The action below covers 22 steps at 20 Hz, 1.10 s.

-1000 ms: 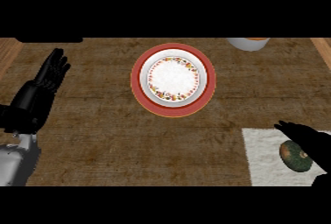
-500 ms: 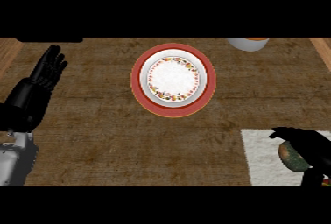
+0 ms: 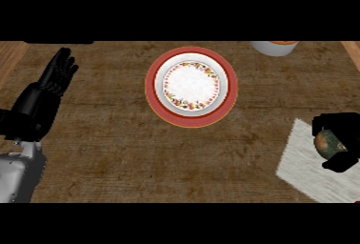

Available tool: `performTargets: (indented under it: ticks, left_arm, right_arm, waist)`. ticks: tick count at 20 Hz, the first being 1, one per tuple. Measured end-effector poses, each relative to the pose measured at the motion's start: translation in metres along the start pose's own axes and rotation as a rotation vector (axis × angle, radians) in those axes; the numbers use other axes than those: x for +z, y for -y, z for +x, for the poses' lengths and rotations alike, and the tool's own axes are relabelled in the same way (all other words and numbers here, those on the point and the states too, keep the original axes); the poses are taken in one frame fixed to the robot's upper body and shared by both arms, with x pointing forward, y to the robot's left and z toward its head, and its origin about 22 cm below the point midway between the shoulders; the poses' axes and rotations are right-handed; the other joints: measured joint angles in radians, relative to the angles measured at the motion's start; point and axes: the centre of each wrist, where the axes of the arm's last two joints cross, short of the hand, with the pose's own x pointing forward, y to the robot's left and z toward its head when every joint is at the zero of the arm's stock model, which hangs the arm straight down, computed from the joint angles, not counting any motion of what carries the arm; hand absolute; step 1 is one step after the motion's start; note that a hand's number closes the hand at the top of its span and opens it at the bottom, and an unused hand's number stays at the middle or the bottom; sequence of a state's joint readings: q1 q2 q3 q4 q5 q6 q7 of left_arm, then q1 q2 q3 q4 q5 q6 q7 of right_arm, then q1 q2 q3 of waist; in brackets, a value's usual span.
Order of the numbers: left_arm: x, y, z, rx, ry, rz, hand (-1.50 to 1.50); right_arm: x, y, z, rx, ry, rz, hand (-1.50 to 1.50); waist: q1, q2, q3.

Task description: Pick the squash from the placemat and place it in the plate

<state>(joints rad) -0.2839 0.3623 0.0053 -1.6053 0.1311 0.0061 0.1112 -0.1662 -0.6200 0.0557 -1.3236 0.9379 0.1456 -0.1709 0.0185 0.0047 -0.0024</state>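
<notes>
since nothing is asked of it in this step, the left hand is kept at the left edge of the view, fingers straight and pointing up, at rest with nothing held. the brown counter is seen beneath it and across the whole scene. at the centre the plate is laid flat, a red rim round a white middle with a flowered band; nothing is carried on it, so the goal is judged unmet. further right, at the top edge, a white vessel is partly cut off, well apart from the work.

at the far right the pale placemat is laid, and the squash, green-brown and rounded, is found over it, well apart from the plate. the right hand is curled round the squash, black fingers showing above and below it, so that it can be lifted. whether it has left the mat cannot be told. a carry leftward to the plate is judged to be what remains.
</notes>
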Motion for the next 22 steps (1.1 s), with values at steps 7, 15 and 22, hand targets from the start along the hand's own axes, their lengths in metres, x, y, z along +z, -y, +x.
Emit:
performTargets:
  ticks: [7, 15, 22]
  left_arm:
    - [-0.008, 0.014, 0.007, 0.012, 0.030, -0.041, 0.00]
    - [-0.007, 0.007, -0.003, 0.004, 0.009, -0.020, 0.00]
    - [0.001, 0.002, -0.008, 0.001, -0.009, -0.006, 0.00]
  right_arm:
    - [-0.039, 0.057, -0.061, -0.038, -0.100, -0.118, 1.50]
    - [-0.070, 0.110, -0.063, -0.210, 0.156, -0.251, 1.50]
    - [-0.098, 0.142, -0.024, -0.434, 0.408, -0.297, 1.50]
  waist:
    - [0.051, 0.018, 0.006]
    - [0.025, 0.008, 0.004]
    - [0.002, -0.003, 0.003]
